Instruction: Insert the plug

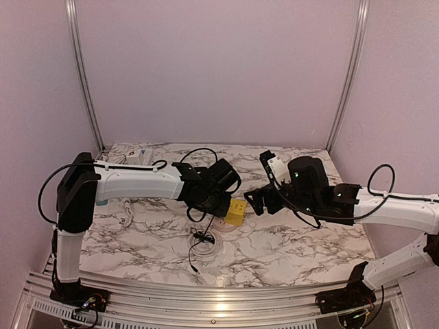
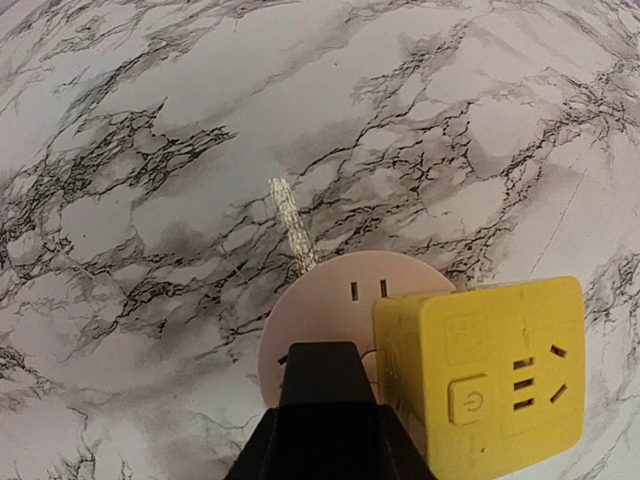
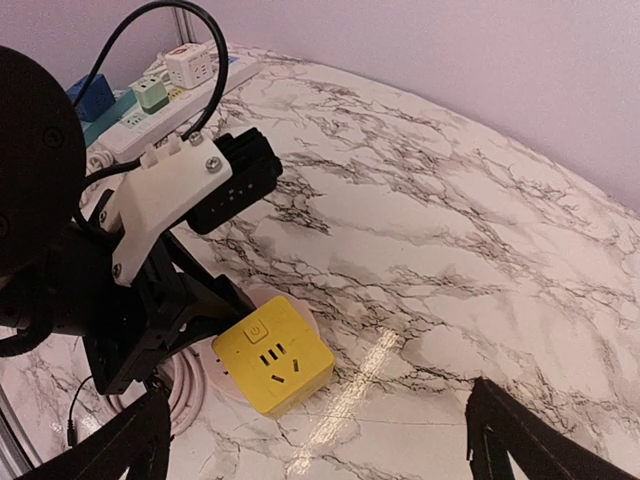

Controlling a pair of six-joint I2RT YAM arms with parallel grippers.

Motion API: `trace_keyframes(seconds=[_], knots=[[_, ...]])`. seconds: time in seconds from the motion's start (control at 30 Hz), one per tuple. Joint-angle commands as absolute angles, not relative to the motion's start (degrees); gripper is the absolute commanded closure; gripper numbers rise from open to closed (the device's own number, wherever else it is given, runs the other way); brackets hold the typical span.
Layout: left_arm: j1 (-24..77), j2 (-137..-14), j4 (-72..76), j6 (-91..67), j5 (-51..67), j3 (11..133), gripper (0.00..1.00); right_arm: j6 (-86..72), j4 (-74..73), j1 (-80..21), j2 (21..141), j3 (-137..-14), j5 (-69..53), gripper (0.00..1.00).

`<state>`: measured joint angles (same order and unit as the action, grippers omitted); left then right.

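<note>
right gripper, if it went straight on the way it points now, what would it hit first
Most likely the yellow cube-shaped plastic plug adapter: it sits ahead between the right gripper's wide-open jaws. Depth is unclear, so it might instead skim past onto the marble-patterned tabletop.

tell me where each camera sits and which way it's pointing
top external: above and behind the bases, looking down on the marble table; left arm and right arm both show.
left wrist: on the left arm, looking down at the yellow adapter over a round white socket; its black fingers at the bottom edge.
right wrist: on the right arm, facing the left arm and the yellow adapter; its wide-apart fingers in the bottom corners.
shared: all three see the yellow adapter.
</note>
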<state>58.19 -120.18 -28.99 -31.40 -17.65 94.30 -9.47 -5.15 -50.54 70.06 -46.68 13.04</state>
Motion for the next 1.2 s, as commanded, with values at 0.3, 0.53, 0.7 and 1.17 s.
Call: trace_keyframes(seconds=[0.3, 0.53, 0.7, 1.17], knots=[[58.32, -130.17, -35.29, -30.95, -11.44, 91.85, 1.0, -10.09, -5.78, -50.45, 68.71, -46.81, 13.92, 0.02], [58.36, -131.44, -35.37, -29.61, -8.15, 90.3, 1.0, -10.26, -6.03, -50.42, 68.47, -46.67, 13.95, 0.02], [58.28, -131.48, -38.72, -26.21, -6.53, 90.37, 1.0, -10.2, -6.3, -50.44, 67.76, -46.45, 14.37, 0.01], [58.45, -122.43, -48.69, -20.27, -3.95, 84.7, 1.0, -9.76, -5.42, -50.42, 62.03, -43.44, 15.03, 0.02]])
